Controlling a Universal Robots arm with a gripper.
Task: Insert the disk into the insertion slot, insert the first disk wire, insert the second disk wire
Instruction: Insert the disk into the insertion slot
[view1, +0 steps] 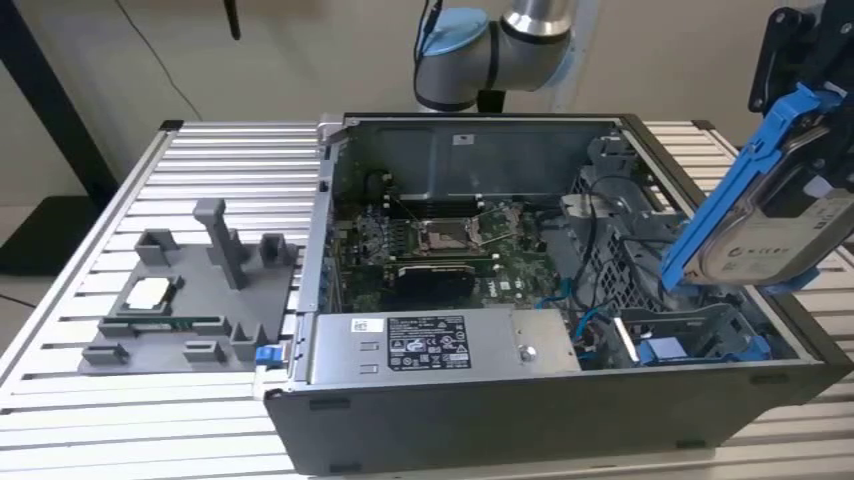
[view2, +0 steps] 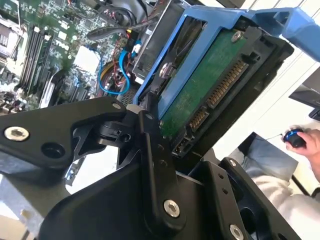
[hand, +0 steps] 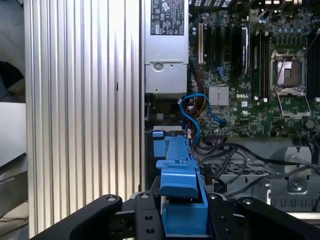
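Disk (view1: 777, 228) clamped in my gripper (hand: 182, 221), raised over case (view1: 534, 425) at exterior view's right, long axis steeply tilted. Insertion slot (view1: 694, 335) lies below, slightly toward exterior view's left, well apart. I judge disk not yet inserted.

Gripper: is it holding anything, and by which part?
Yes. The gripper is shut on the disk, clamping its blue carrier frame at the upper end, with the disk tilted above the computer case.

Arm (view1: 523, 35): silver-grey tube, light-blue joint caps. Gripper (view2: 182, 139): black linkages, silver screws.
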